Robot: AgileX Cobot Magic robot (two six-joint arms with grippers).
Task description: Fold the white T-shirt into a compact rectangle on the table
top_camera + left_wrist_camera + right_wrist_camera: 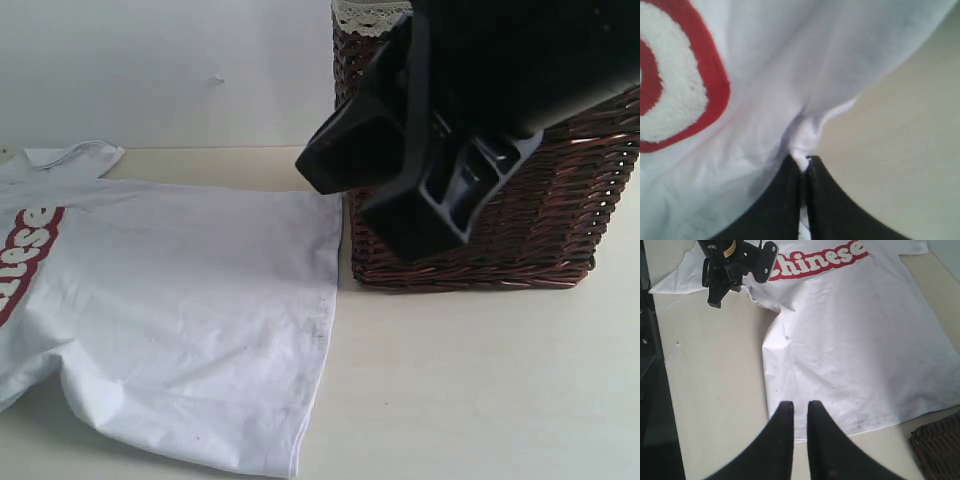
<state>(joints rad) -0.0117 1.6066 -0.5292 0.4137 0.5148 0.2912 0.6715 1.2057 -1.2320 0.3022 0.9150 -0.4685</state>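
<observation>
The white T-shirt (180, 300) lies spread flat on the table (480, 380), its red letters (25, 245) at the left edge of the exterior view. My left gripper (803, 161) is shut on a small pinch of the shirt's white cloth next to a red letter (715, 85), at the shirt's edge beside bare table. In the right wrist view the left arm (735, 262) stands where the sleeve meets the body. My right gripper (800, 407) hovers over the T-shirt's (855, 340) bottom hem corner, jaws a narrow gap apart with nothing between them.
A dark brown wicker basket (540, 220) with lace trim stands at the back right, close to the shirt's hem; its corner (940, 450) shows in the right wrist view. The right arm (450, 120) hangs dark in front of it. Bare table (715, 380) runs beside the shirt.
</observation>
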